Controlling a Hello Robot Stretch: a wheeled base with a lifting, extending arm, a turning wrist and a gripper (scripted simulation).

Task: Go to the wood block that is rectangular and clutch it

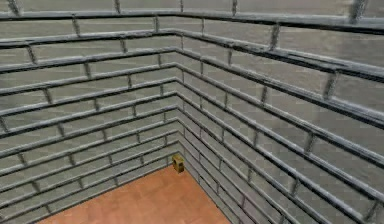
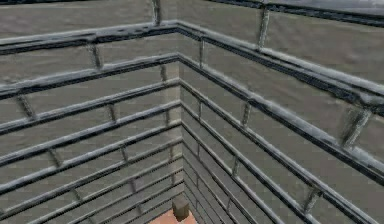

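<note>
A small tan thing (image 1: 177, 161) sits on the floor at the very foot of a corner. It is the likeliest candidate for the wood block, though it is too small for me to be sure of its shape or which way its long axis runs. In the forward view it lies ahead of me, close to the middle and well off across the orange floor (image 1: 150, 200). Grey brick walls (image 1: 90, 90) close in behind it on both sides.

In the arm side view, a brown blocky thing (image 2: 181, 208) stands at the bottom edge, also at the foot of a brick corner (image 2: 182, 120). It looks rather upright. I cannot tell whether it is the same object.

I cannot tell how my gripper stands at this moment. I judge the step in hand to be the approach, with the base bringing the thing in the corner onto my arm's side. The two walls will leave little room to turn there.
</note>
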